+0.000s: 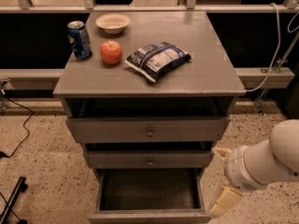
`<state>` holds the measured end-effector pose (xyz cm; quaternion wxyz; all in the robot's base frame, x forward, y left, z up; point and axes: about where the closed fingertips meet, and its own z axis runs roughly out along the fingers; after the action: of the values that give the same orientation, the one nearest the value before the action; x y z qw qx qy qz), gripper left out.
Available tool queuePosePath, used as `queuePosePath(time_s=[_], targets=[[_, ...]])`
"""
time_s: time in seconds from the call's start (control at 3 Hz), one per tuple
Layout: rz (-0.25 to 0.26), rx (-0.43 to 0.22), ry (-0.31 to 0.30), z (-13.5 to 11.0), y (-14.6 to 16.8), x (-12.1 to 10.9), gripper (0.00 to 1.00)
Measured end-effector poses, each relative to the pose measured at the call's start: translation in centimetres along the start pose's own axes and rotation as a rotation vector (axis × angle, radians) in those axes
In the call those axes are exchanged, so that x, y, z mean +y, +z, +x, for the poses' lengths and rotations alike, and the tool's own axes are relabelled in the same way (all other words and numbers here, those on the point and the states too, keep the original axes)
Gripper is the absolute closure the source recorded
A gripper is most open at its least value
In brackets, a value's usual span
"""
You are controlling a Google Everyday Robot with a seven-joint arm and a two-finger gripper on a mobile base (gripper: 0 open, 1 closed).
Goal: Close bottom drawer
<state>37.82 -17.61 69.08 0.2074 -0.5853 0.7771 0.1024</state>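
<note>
Camera view shows us a grey cabinet whose worktop (205, 80) carries a blue soda can (79, 40) at the back left, a pale bowl (113, 22) behind it to the right, a red apple (111, 52) just beside the can, and a dark blue snack bag (158, 59) lying flat near the middle. Below the worktop we see three grey drawers. The top drawer (149, 130) and the middle drawer (149, 160) each stand slightly out and show a small round knob at centre. The bottom drawer (149, 190), the narrowest of the three, is pulled far out toward us, its dark plain inside open to view and its front edge at the lower border of the frame. The white arm (266, 162) enters from the lower right, and its cream-coloured end effector (223, 199) hangs low, just beside the bottom drawer's right front corner. We cannot tell whether it touches the drawer, but it is spread open. The cabinet stands on a speckled floor (42, 167).
</note>
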Motion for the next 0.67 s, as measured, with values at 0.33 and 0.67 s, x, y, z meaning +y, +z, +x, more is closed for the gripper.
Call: queuePosePath(time_s=[0.33, 0.67], targets=[[-0.043, 0.038, -0.015, 0.2, 1.0, 0.1, 0.0], [-0.075, -0.047, 0.005, 1.2, 5.0, 0.4, 0.0]])
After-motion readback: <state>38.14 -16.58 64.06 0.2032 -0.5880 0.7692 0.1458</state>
